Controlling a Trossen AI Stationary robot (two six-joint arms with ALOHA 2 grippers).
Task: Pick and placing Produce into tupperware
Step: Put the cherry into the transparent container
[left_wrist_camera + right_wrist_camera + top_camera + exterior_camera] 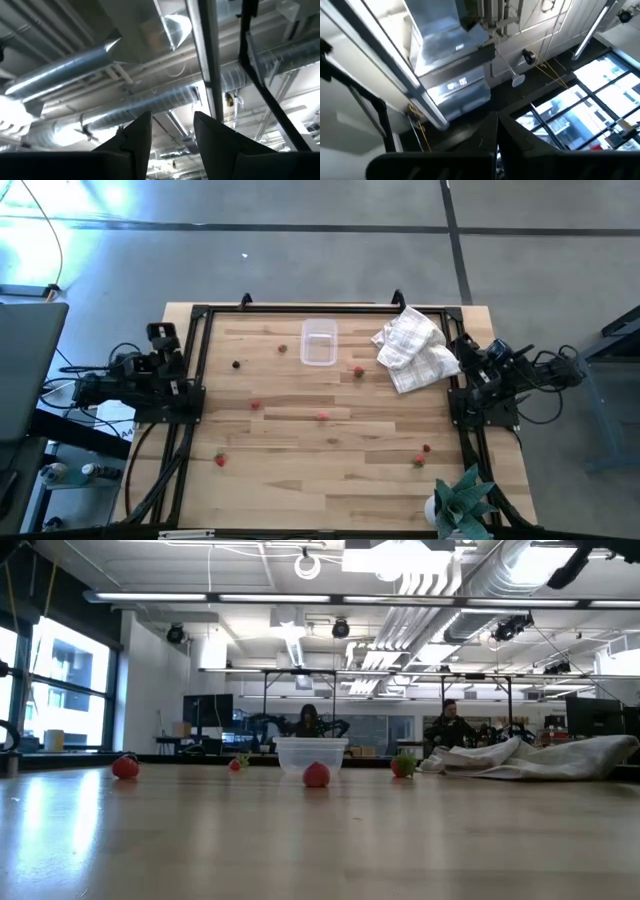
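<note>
From overhead, the red berries (358,372) scattered on the surface (330,470) are too small to show any detail. The potted plant (462,502) is cut off by the bottom edge. In the level view, the clear tub (311,754) is partly hidden behind one berry (316,774), and the white cloth (545,757) runs off the right edge. Two distant people (306,721) are blurred.

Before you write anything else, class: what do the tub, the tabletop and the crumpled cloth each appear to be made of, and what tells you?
The tupperware looks like clear plastic: the wood shows through its walls. The table looks like light wood with a smooth finish: plank seams run along it, and in the low view it gives a soft sheen. The cloth looks like white woven fabric, judging by its soft folds and faint grid lines.
</note>
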